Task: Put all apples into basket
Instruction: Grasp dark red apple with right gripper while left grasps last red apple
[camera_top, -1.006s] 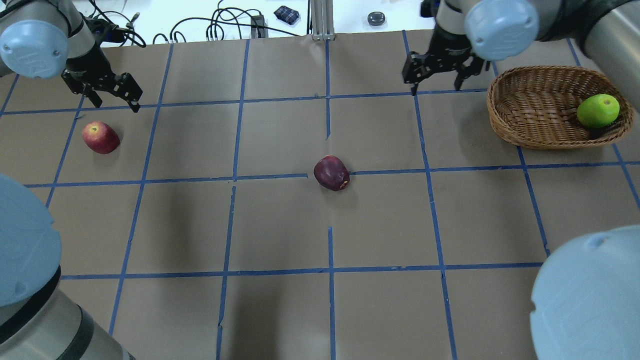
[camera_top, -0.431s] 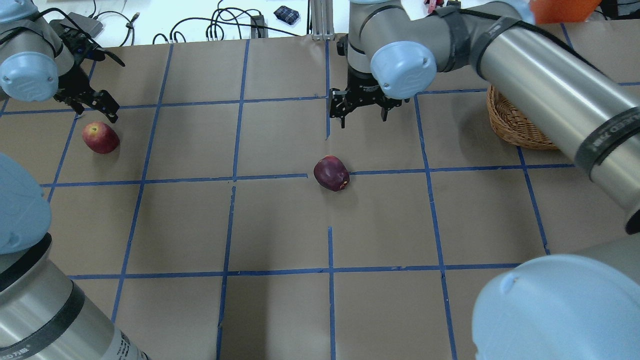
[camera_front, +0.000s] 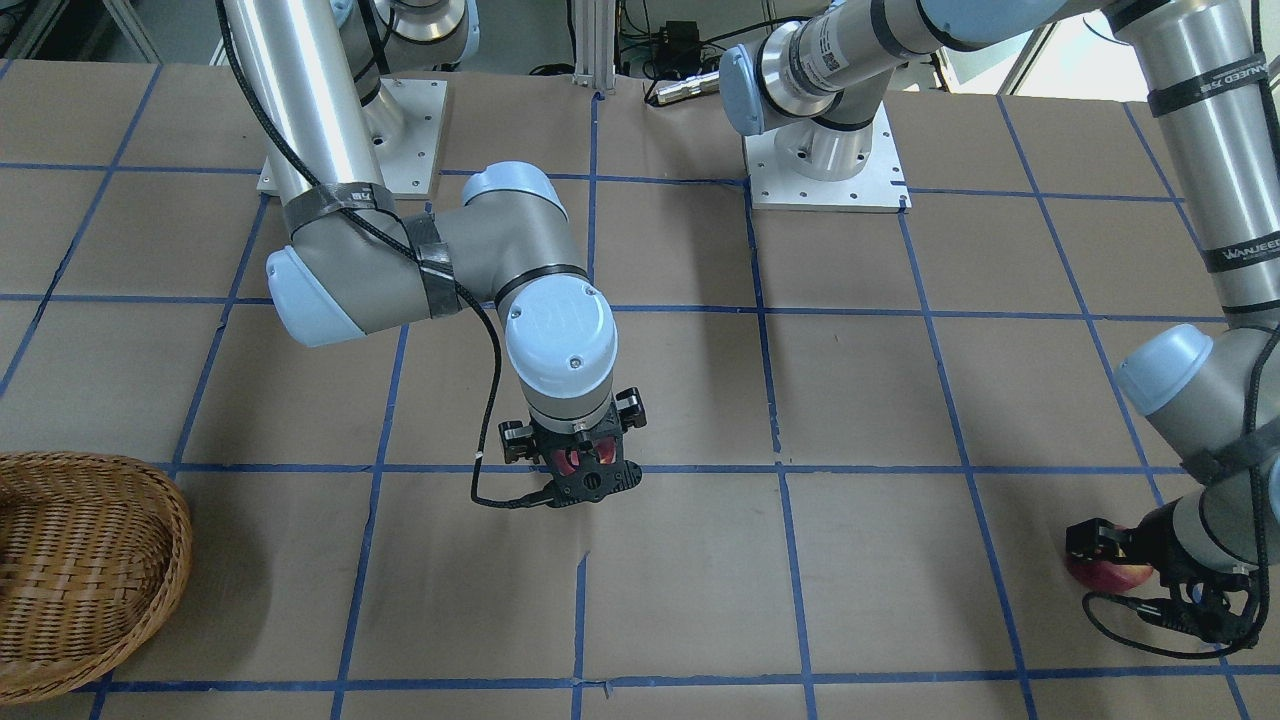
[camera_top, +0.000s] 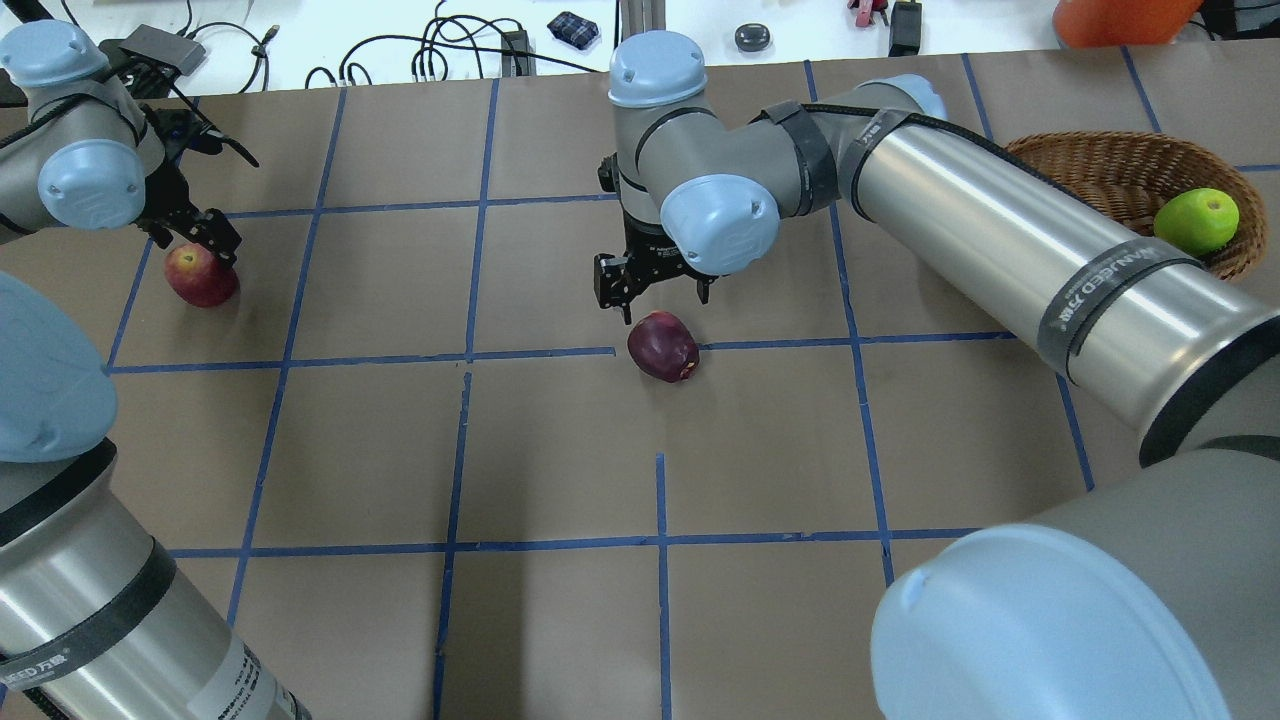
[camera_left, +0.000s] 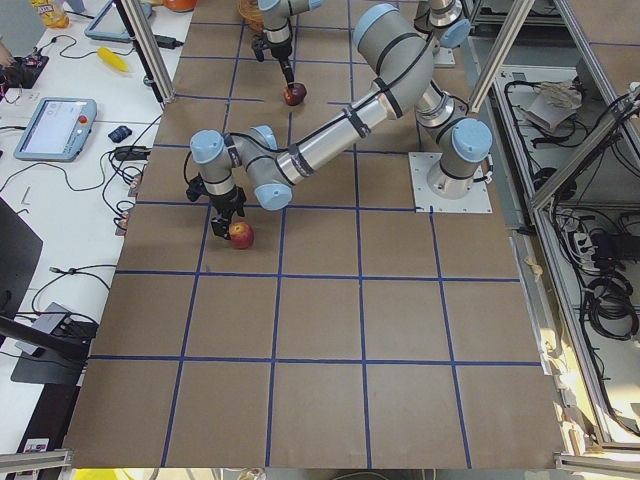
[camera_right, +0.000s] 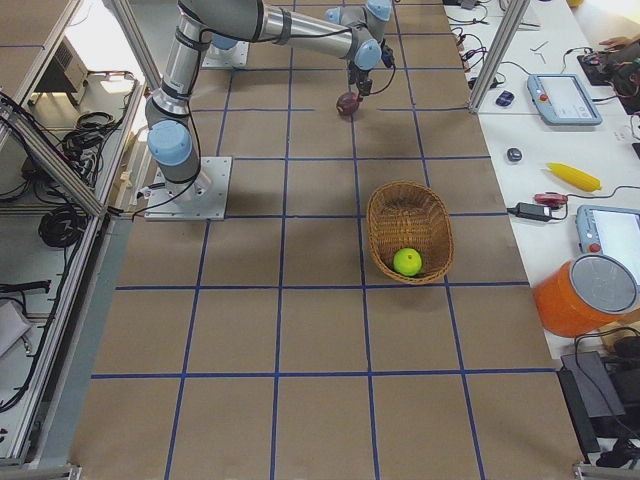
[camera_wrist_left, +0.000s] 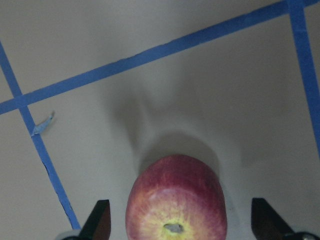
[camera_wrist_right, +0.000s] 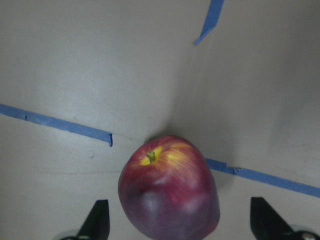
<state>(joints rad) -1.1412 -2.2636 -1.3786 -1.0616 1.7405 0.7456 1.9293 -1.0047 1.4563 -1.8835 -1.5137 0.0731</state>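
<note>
Gaps flank maroon apple below right gripper; basket roomy beside green apple.

Taped tbl, orange bucket, tablet

The basket is wicker, the maroon apple glossy.

Bright, even overhead light casts soft shadows on the table; wrist views slightly blurred.
</note>
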